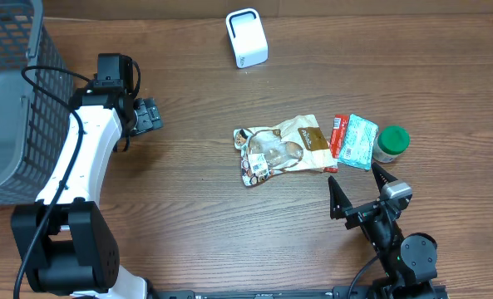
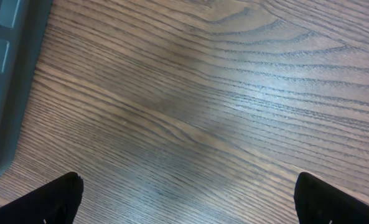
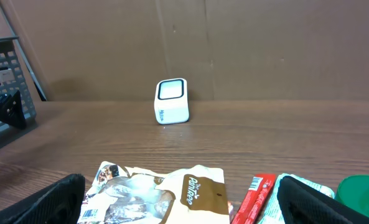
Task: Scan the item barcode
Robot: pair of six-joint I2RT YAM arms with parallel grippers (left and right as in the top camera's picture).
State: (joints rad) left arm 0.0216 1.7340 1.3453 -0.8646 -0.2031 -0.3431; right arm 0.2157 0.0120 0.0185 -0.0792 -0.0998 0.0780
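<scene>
Snack pouch (image 1: 281,149) flat in front of the scanner (image 1: 247,37)
Long axis runs crosswise to it, roughly; left gripper (image 1: 156,116) and right gripper (image 1: 352,173) both spread, empty.

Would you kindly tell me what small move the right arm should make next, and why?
Probably ease the right gripper forward and down over the snack pouch. Its jaws stand open and empty just short of it, nothing is held yet, and the white scanner waits at the far edge. The left gripper, open too, sits by the basket, farther from the pouch.

Dark wood-grain table (image 1: 188,232), plain brown wall (image 3: 265,43) behind, grey mesh basket (image 1: 13,83) at left edge
</scene>
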